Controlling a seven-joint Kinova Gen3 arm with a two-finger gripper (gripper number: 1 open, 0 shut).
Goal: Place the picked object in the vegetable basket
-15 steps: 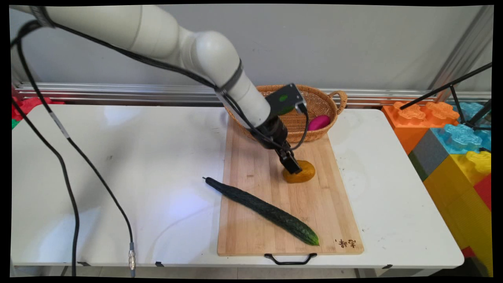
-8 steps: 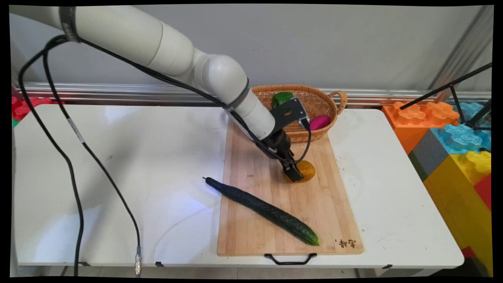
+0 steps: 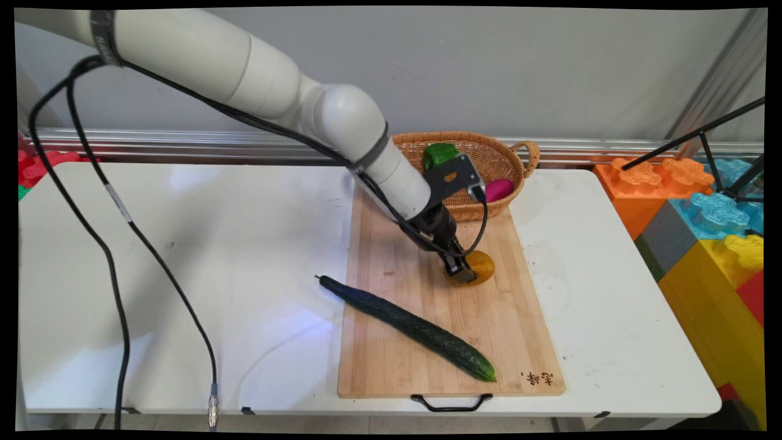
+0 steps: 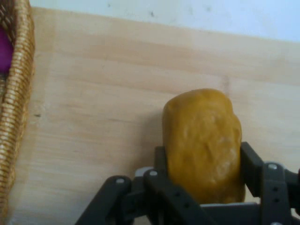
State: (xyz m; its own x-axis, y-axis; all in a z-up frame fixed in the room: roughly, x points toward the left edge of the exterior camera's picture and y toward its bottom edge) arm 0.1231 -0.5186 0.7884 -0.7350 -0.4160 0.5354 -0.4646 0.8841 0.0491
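A yellow-brown potato [image 3: 481,266] sits on the wooden cutting board [image 3: 397,256], right of its middle. My gripper [image 3: 464,272] reaches down from the upper left and is shut on it. In the hand view the potato [image 4: 204,140] stands between the two black fingers [image 4: 161,157], which press on its left and right sides, and the gripper [image 4: 202,154] covers its lower end. The board [image 4: 103,93] lies under it.
A long dark cucumber [image 3: 409,327] lies slantwise over the board's near left edge. A wicker basket [image 3: 501,159] behind the board holds a green pepper [image 3: 438,153] and a pink object [image 3: 498,189]. The basket's wall [image 4: 14,93] shows in the hand view. Big toy blocks [image 3: 702,214] stand right of the table.
The gripper came down over the potato and closed on it. The potato has turned, showing rounder and narrower than a second ago, and shifted slightly right.
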